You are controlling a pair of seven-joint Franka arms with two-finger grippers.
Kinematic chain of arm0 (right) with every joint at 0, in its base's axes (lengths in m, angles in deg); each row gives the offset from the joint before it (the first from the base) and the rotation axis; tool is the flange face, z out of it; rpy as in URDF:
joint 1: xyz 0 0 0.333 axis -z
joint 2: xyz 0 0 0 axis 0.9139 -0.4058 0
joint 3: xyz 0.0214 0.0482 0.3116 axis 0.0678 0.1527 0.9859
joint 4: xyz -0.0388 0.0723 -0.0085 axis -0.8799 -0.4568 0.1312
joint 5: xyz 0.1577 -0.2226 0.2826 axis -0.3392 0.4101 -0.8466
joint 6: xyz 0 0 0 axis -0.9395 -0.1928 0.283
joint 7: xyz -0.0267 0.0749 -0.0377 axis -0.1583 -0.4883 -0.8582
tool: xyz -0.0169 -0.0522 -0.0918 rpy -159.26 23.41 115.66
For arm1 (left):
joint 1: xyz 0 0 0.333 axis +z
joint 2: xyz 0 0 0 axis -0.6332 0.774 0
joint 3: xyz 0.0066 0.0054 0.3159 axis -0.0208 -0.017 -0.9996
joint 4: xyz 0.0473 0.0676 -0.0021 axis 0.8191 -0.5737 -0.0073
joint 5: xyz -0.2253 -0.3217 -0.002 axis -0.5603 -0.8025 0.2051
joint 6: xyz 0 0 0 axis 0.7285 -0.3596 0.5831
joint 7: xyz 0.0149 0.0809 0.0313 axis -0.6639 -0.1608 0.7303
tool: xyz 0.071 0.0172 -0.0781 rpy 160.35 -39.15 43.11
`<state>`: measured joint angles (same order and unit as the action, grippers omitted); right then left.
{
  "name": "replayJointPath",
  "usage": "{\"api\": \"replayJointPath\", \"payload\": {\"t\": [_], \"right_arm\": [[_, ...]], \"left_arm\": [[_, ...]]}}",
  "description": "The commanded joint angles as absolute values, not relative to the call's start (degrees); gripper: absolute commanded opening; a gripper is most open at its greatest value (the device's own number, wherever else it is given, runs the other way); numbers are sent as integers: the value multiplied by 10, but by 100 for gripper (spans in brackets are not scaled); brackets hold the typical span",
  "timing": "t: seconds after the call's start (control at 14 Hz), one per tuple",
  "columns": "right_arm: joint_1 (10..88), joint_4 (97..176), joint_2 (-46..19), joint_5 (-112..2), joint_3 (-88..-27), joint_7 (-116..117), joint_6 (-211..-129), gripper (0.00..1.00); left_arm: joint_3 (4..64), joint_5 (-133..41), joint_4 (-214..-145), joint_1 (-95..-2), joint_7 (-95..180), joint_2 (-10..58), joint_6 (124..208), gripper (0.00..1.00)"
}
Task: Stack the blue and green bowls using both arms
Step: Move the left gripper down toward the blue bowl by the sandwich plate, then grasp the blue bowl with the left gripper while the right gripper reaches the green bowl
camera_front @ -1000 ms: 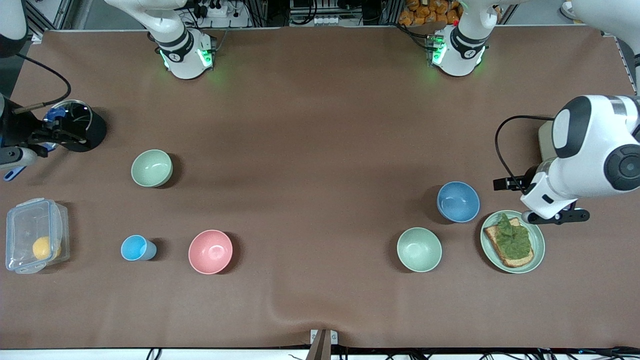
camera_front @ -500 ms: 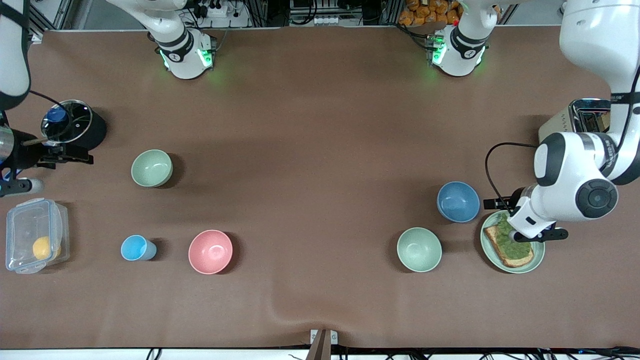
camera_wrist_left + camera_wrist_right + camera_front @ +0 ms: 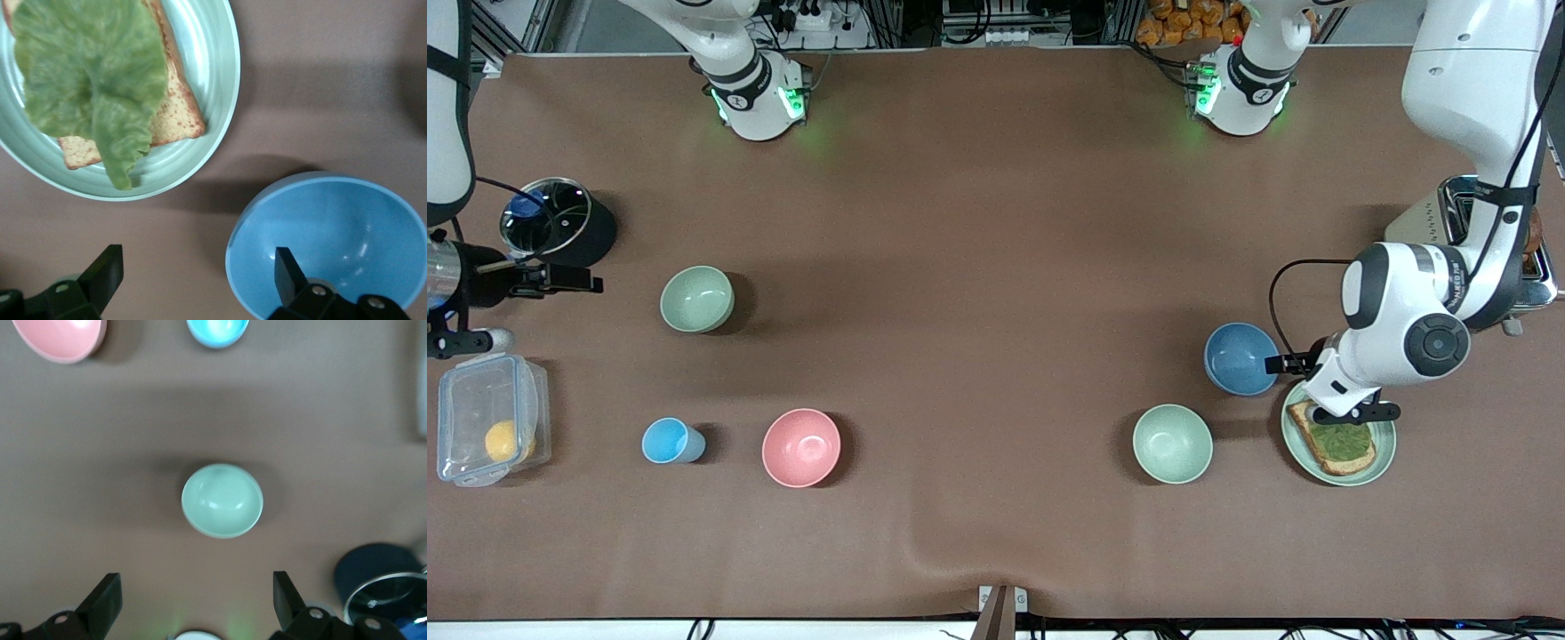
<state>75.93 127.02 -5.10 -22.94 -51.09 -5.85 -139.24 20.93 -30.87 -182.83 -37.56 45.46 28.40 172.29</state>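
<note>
The blue bowl point(image 3: 1241, 358) stands upright toward the left arm's end of the table, beside a plate with toast. It also shows in the left wrist view point(image 3: 333, 240). My left gripper point(image 3: 1316, 387) point(image 3: 195, 277) is open and empty, up over the gap between the blue bowl and the plate, with one finger over the bowl's rim. The green bowl point(image 3: 696, 299) point(image 3: 222, 500) stands upright toward the right arm's end. My right gripper point(image 3: 560, 281) point(image 3: 193, 603) is open and empty, beside the black pot and apart from the green bowl.
A green plate point(image 3: 1378, 453) with toast and lettuce lies by the blue bowl. A paler mint bowl point(image 3: 1172, 443), a pink bowl point(image 3: 801, 447) and a light-blue cup point(image 3: 669, 441) stand nearer the camera. A black pot point(image 3: 560, 227), a clear box point(image 3: 489, 418) and a toaster point(image 3: 1467, 209) sit at the ends.
My left gripper has moved from over the plate's outer edge toward the blue bowl. My right gripper has shifted a little toward the green bowl. No bowl has moved.
</note>
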Motion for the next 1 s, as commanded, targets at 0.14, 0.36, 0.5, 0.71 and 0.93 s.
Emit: {"api": "replayJointPath", "payload": {"t": [0.14,0.36,0.5,0.71,0.93], "right_arm": [[780,1308,-39,-238,-506,-29,-1403,100],[781,1419,6,-237,-506,-38,-1511,100],[781,1481,21,-237,-505,-64,-1562,100],[793,1539,31,-237,-506,-114,-1622,100],[805,1567,26,-237,-506,-139,-1649,100]], "left_arm": [[214,-306,-1882,-374,475,258,1753,100],[214,-306,-1887,-377,475,268,1753,100],[214,-306,-1887,-378,476,275,1767,100],[214,-305,-1886,-386,489,289,1789,100],[214,-305,-1885,-392,490,291,1794,65]]}}
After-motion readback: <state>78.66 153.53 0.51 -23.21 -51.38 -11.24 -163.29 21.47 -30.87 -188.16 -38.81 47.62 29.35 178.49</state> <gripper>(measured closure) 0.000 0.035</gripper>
